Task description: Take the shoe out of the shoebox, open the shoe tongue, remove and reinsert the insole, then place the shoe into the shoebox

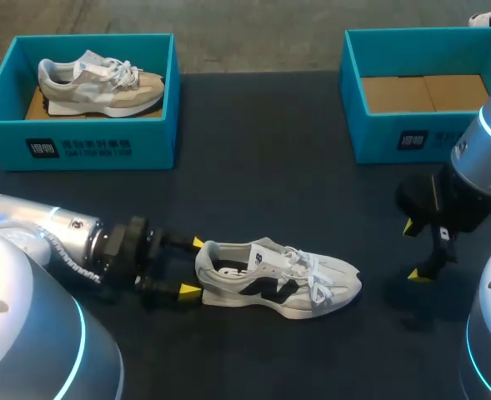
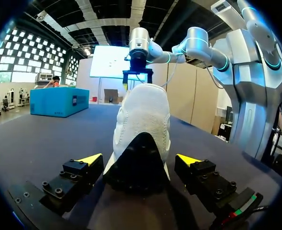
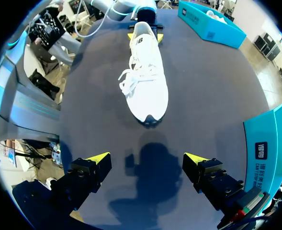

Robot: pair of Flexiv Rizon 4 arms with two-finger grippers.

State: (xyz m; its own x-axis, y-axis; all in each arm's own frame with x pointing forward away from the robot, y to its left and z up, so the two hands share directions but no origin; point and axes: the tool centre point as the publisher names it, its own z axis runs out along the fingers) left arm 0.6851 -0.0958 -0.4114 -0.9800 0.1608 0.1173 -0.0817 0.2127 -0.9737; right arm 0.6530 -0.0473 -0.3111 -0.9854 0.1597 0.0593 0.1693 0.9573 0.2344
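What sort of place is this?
Probably a robot practice bench for shoe packing: a blue shoebox holds a beige shoe, a white shoe lies on the dark table, and the left gripper flanks its heel.

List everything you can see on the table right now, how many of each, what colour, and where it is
white shoe: one, white with black panels, on its sole mid-table, heel toward the left arm.
beige shoe: one, beige and grey, inside the left shoebox.
left shoebox: one, teal, far left of the table.
right shoebox: one, teal, far right of the table, with its brown cardboard floor showing.
table: one, dark, under everything.
left tool: one, black with yellow tips, open, a finger on either side of the white shoe's heel, not touching it.
right tool: one, black with yellow tips, open, above the table beyond the white shoe's toe.
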